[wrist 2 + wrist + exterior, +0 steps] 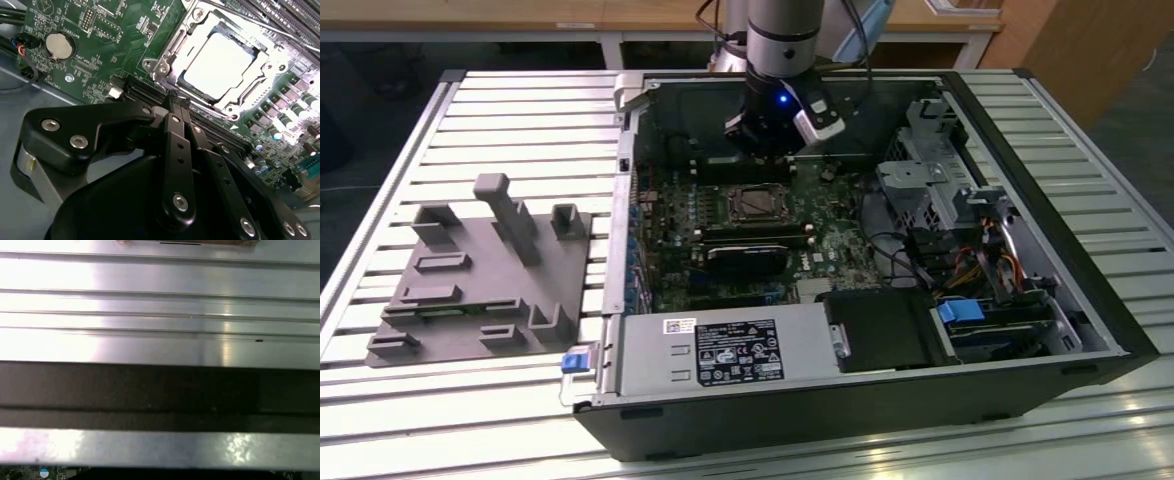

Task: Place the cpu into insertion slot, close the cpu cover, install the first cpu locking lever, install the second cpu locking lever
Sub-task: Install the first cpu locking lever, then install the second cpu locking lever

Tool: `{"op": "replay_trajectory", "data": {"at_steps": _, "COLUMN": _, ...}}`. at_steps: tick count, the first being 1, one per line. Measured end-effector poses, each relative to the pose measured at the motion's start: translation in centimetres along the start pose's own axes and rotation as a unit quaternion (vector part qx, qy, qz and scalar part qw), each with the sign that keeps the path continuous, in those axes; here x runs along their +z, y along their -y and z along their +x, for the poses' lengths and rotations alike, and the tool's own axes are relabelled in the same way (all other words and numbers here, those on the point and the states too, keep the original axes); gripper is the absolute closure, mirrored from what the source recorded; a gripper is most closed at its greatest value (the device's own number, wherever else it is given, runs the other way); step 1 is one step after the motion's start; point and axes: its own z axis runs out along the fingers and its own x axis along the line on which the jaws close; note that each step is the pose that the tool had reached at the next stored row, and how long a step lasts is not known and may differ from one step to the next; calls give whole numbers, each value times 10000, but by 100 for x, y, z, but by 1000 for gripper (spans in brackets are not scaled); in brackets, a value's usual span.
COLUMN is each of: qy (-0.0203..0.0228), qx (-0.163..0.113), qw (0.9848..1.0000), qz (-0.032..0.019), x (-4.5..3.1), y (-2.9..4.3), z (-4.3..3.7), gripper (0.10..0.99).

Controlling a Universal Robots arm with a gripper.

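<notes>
The end effector (771, 150) hangs inside the open computer case (1067, 330), in the upper middle of the exterior view, just above the socket area. In the second wrist view its black fingers (175, 130) are pressed together at the tips, holding nothing. Just beyond those tips sits the cpu (217, 62), its pale metal top seated in the insertion slot (757, 204), with the cpu cover (165, 65) framing it down flat. Long black memory slots (210, 127) run close along the socket's near edge, leaving little room there. The green board (100, 45) lies open toward the coin battery (60, 45). Outside the case, a grey fixture (480, 280) rests on the slatted surface (400, 400) at the exterior view's left.
</notes>
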Motion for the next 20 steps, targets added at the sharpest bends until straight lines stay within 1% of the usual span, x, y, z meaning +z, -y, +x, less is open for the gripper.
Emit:
{"op": "replay_trajectory", "data": {"at_steps": 18, "qy": 0, "qx": 0, "qw": 10000, "qz": 0, "x": -2, "y": 32, "z": -4, "gripper": 969}}
{"op": "replay_trajectory", "data": {"at_steps": 20, "qy": -1, "qx": 0, "qw": 10000, "qz": 1, "x": -3, "y": 44, "z": -4, "gripper": 969}}
